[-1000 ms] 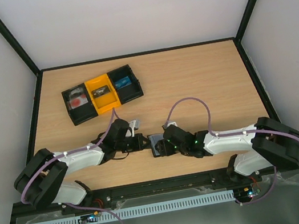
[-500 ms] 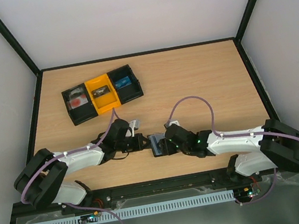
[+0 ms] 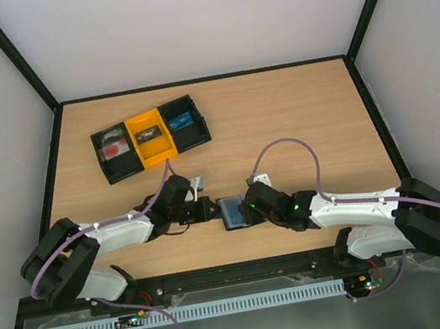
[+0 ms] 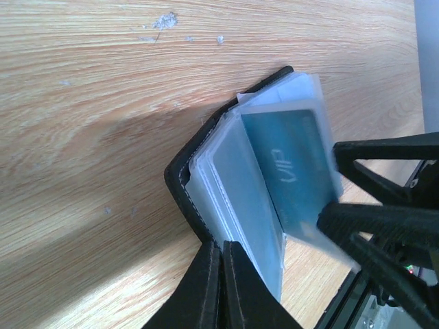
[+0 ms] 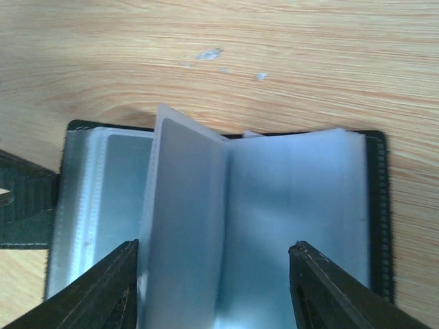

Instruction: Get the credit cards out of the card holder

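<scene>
The black card holder point(image 3: 233, 212) lies open on the table between my two grippers, its clear pocket pages fanned out. My left gripper point(image 4: 221, 274) is shut on the black cover edge point(image 4: 184, 192) of the holder. A teal credit card point(image 4: 291, 171) sits inside one clear pocket. My right gripper point(image 5: 216, 274) is open and straddles the pocket pages point(image 5: 185, 219), one page standing up between its fingers point(image 5: 120, 288). In the left wrist view, one right finger point(image 4: 374, 219) lies across the end of the teal card's pocket. Other cards are hidden by the cloudy pockets.
A black-and-yellow three-compartment tray point(image 3: 141, 115) with small items stands at the far left of the table. Both forearms lie low along the near edge, and dark frame rails run along the table's sides.
My right arm has slid right over the card holder and its jaws have narrowed. More of the blue pocket pages shows from above. The left arm has not moved.
</scene>
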Motion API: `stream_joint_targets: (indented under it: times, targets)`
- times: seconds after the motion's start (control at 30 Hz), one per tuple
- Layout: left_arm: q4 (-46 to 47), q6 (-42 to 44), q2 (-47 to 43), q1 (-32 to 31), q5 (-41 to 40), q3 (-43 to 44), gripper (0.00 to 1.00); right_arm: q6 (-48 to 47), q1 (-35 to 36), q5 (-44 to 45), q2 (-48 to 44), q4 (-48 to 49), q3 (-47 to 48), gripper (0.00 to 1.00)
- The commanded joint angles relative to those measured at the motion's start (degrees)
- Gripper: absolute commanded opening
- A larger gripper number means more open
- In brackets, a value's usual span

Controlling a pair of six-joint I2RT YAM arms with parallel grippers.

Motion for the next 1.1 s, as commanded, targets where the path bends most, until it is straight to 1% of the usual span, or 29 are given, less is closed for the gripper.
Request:
stream_joint_targets:
  times: [0.0, 0.17, 0.27, 0.37, 0.47, 0.6, 0.63, 0.67, 0.73, 0.77, 0.87, 1.07]
  targets:
    - [-2.1, 1.8, -0.1, -0.2, -1.2, 0.6, 0.03, 0.6, 0.3, 7.6, -1.8, -6.5, 0.8, 0.55]
    - [-2.9, 2.1, 0.0, 0.0, -2.6, 0.9, 0.03, 2.5, 0.3, 11.8, -2.9, -9.8, 0.5, 0.49]
    - [-3.3, 2.4, 0.1, 0.0, -3.2, 1.1, 0.03, 3.4, 0.3, 13.1, -4.2, -11.1, 0.7, 0.48]
    - [-4.6, 2.8, 0.0, 0.1, -4.4, 1.8, 0.04, 3.3, 0.3, 12.8, -6.0, -11.2, 1.0, 0.46]
    - [-6.3, 3.1, -0.9, 0.1, -6.0, 2.4, 0.06, 2.2, 0.3, 10.7, -7.8, -9.3, 0.6, 0.45]
    - [-8.7, 2.2, -3.3, 0.2, -9.0, 2.9, 0.27, 1.7, 0.2, 7.4, -8.9, -6.0, 0.0, 0.43]
    - [-8.8, 1.8, -4.0, 0.2, -9.4, 3.0, 0.35, 1.7, 0.3, 7.0, -8.8, -5.4, 0.0, 0.43]
    - [-8.9, 1.3, -4.7, 0.2, -9.8, 3.0, 0.46, 1.7, 0.3, 6.9, -8.6, -4.9, -0.1, 0.43]
    - [-8.7, 0.8, -5.9, 0.1, -9.8, 3.2, 0.55, 1.9, 0.3, 7.1, -8.1, -3.9, -0.1, 0.41]
    - [-8.4, 0.6, -6.3, 0.1, -9.6, 3.3, 0.58, 1.9, 0.3, 7.1, -7.7, -3.4, -0.2, 0.4]
    - [-6.4, 0.3, -5.9, -0.1, -7.4, 3.8, 0.6, 1.8, 0.2, 7.3, -6.4, -2.2, -0.1, 0.38]
    - [-0.9, -1.7, -1.1, -2.0, -4.1, 5.3, 0.61, 1.8, -0.5, 7.1, -3.9, -0.7, -0.6, 0.37]
